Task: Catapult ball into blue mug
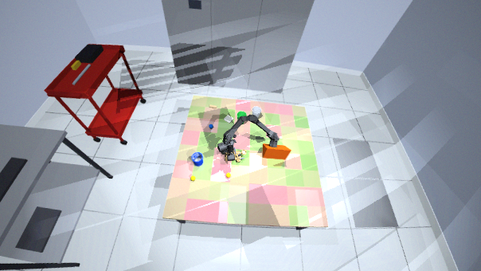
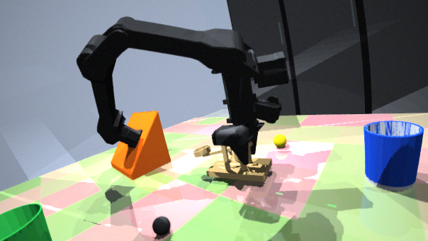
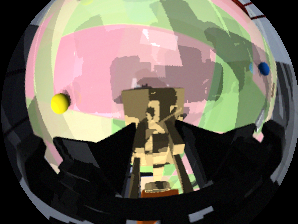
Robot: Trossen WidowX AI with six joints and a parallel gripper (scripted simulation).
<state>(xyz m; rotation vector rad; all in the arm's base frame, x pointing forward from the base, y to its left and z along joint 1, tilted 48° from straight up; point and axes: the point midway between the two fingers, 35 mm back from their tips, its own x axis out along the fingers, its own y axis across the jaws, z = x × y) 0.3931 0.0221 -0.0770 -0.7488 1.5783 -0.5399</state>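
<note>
Patchwork tabletop [image 1: 268,207] [image 2: 198,213] [image 3: 92,65] under blue mug [image 1: 197,159] [image 2: 393,159], yellow balls [image 1: 193,178] [image 1: 228,175] [image 2: 280,141] [image 3: 60,103]

A red cart [image 1: 88,94] stands on the pale tiled floor [image 1: 131,207], near a grey desk [image 1: 29,137] with dark legs. Pale blue-grey walls [image 1: 338,32] [image 2: 46,71] enclose the room, and a tall cabinet [image 1: 235,36] [image 2: 326,67] stands by one of them. Light falls in bright streaks, with slanted shadows across floor and cabinet.

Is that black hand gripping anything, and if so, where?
Yes: the hand grips the tan wooden catapult by its upright frame, above the base.
</note>
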